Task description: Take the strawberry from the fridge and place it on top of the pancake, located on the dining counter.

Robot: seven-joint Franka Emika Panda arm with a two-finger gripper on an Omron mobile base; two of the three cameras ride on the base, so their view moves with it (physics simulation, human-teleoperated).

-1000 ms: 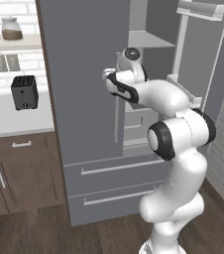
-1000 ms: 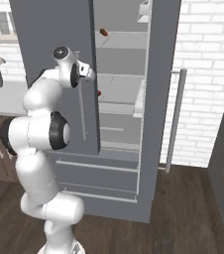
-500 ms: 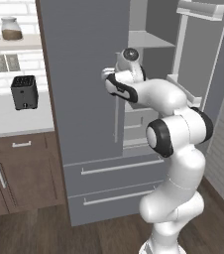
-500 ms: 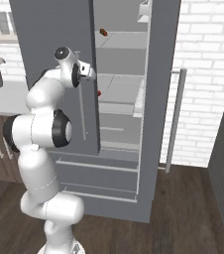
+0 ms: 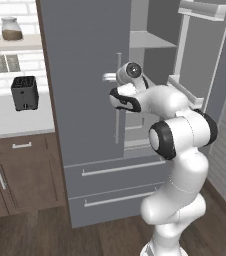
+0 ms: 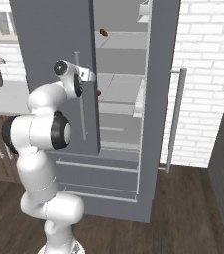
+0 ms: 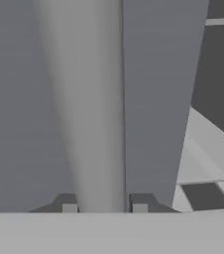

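The fridge [image 5: 80, 100] is tall and matte grey, and its right door [image 6: 158, 99] hangs wide open. My gripper [image 5: 109, 78] is at the left door's silver bar handle [image 5: 118, 115]. In the hand view that handle [image 7: 101, 124] runs straight up between my two fingertips [image 7: 69, 207], which are shut on it. The strawberry [image 6: 99, 93] is a tiny red dot on a middle shelf, just past the left door's edge. A longer reddish-brown item [image 6: 103, 32] lies on a higher shelf. The dining counter and pancake are out of view.
A wall counter [image 5: 10, 122] with a black toaster [image 5: 24, 93] stands left of the fridge, above brown cabinets. Two fridge drawers [image 5: 115, 170] sit below the doors. A white brick wall [image 6: 208, 74] is behind the open right door. The floor is dark wood.
The hand has stayed on the left door's handle but its wrist has dropped and tilted. The base views have not moved.
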